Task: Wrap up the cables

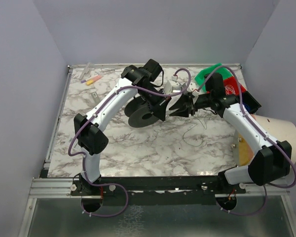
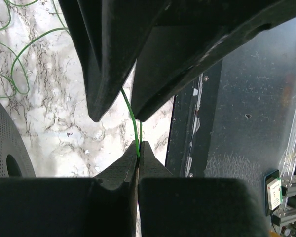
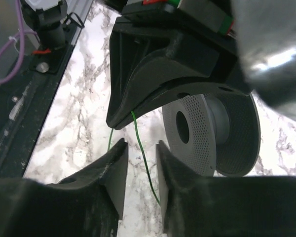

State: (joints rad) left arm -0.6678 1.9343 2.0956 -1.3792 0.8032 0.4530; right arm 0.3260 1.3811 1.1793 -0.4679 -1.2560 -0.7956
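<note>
**Left gripper pinches the cable; right gripper stands apart around it**

Left gripper (image 2: 139,148) has its fingers pressed together on a hair-thin green cable (image 2: 129,111), which rises from the pinch toward the right gripper (image 3: 140,148). That one faces it tip to tip, fingers apart, and the strand runs through the gap between them; whether it touches either finger I cannot tell. More of the cable lies in loose curls on the table, toward 3 o'clock from where the two tips meet.

At 1 to 2 o'clock of the top view sit a green container (image 1: 209,73) and a red one (image 1: 231,88), touching each other; what is in them cannot be made out. A beige cone-shaped thing (image 1: 281,133) lies at 3 o'clock, past the table's right edge.

A black spool (image 1: 140,117) stands on edge just beside the left gripper, near the middle of the white marble-patterned table (image 1: 138,153). Pink and yellow sticks (image 1: 91,80) lie at 10 o'clock. Pale grey walls close in three sides, and a metal rail (image 1: 54,186) runs along the near edge at 6 o'clock. The marble from 6 to 8 o'clock shows bare.
</note>
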